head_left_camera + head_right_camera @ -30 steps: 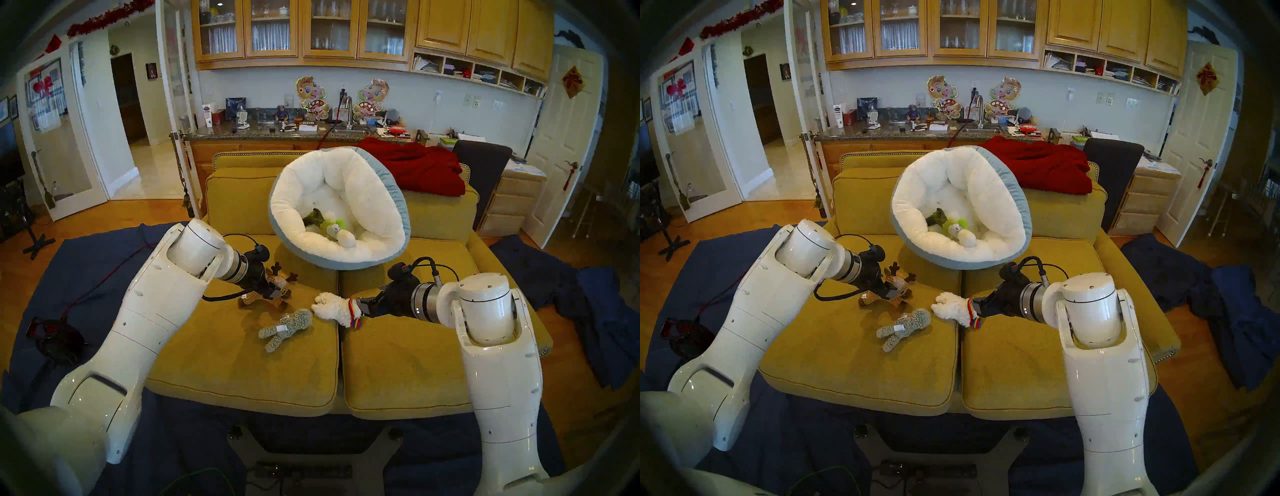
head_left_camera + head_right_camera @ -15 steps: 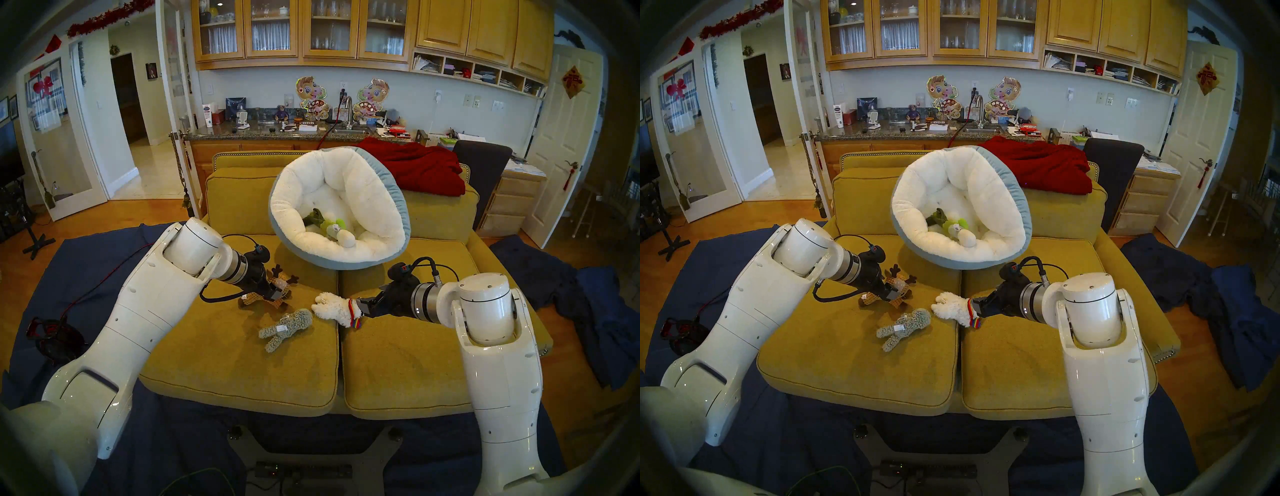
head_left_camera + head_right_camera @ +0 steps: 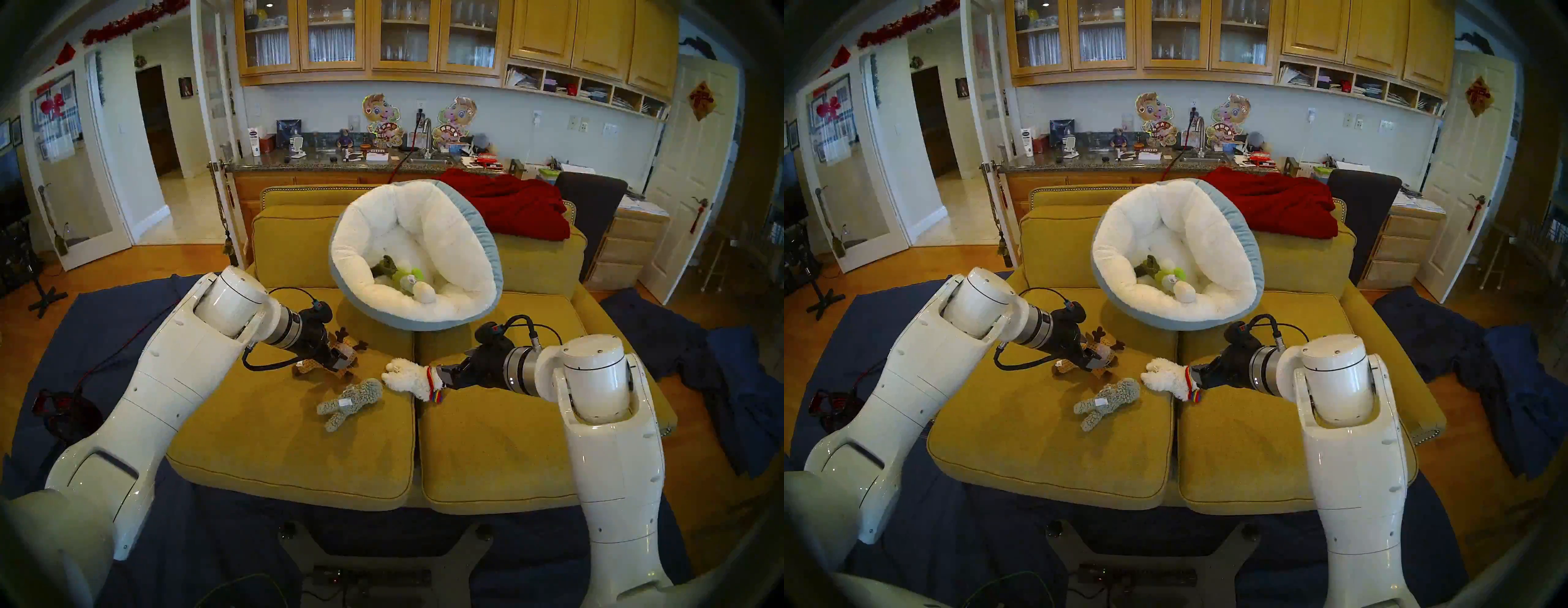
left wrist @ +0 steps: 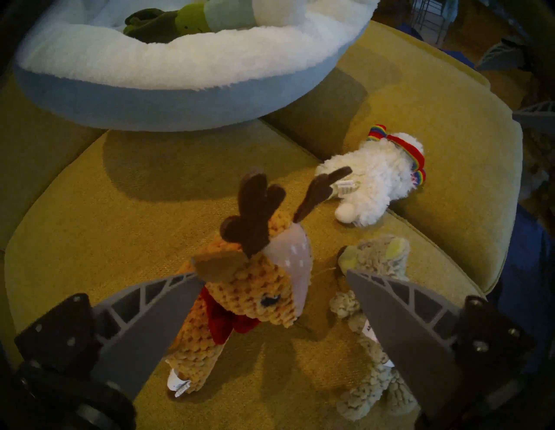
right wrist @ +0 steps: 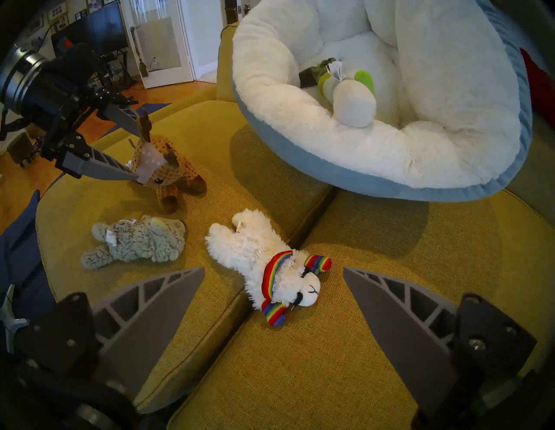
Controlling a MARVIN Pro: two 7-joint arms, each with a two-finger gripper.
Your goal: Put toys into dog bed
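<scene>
A: The left gripper (image 4: 271,277) stands wide around the reindeer (image 4: 255,288)'s head, holding nothing. The right gripper (image 5: 273,280) is spread too, above the llama (image 5: 264,264) on the sofa cushion (image 3: 275,446).

B: And the dog bed (image 3: 449,310)?

A: Propped at the sofa back, leek (image 3: 418,288) and cactus (image 3: 403,278) inside, I think; they overlap.

B: What could go wrong?

A: Pinching only an antler; the reindeer may slip. The grey toy (image 3: 350,401) lies near and could be dragged along.

leek (image 3: 418,285) in dog bed (image 3: 458,237) on sofa (image 3: 500,446)
</scene>
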